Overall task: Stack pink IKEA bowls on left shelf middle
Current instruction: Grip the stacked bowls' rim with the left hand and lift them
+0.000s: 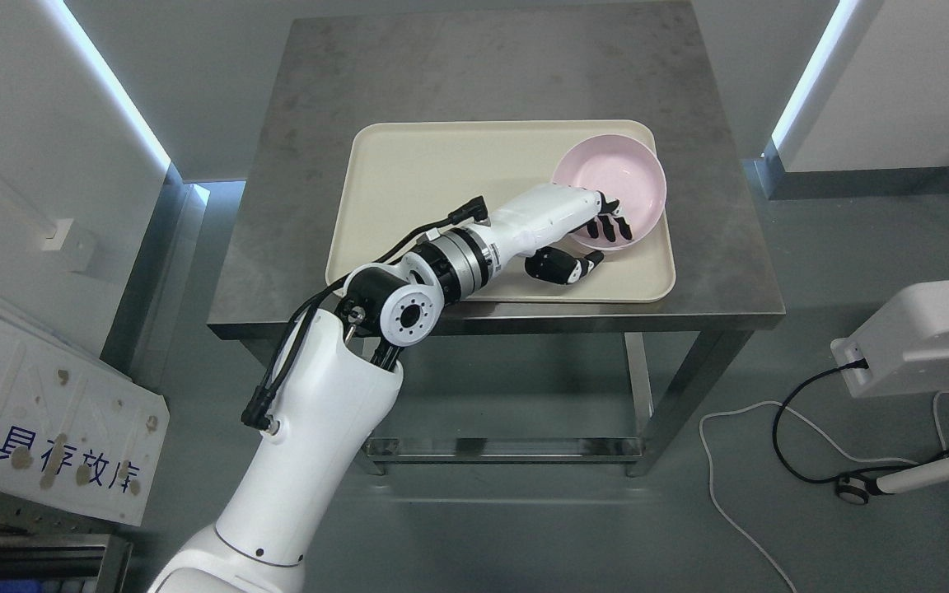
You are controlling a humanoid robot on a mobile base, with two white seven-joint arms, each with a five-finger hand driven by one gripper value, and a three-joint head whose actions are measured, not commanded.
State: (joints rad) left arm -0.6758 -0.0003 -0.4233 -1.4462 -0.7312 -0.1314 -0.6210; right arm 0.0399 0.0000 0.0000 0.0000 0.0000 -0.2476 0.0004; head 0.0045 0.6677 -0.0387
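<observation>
One pink bowl [619, 177] rests tilted at the right end of a cream tray [409, 198] on a steel table [318, 123]. My left arm reaches in from the lower left across the tray. My left hand [596, 245] is at the bowl's near rim. Its black-tipped fingers [611, 227] lie curled inside the bowl and the thumb [561, 267] sits under and outside the rim, so the hand pinches the rim. No other bowl and no shelf shows in the head view. My right arm is out of the picture.
The tray's left half is bare. A white device [927, 333] with cables trailing on the floor stands at the right. A white lettered board [46, 412] leans at the lower left. Lit wall panels flank the table.
</observation>
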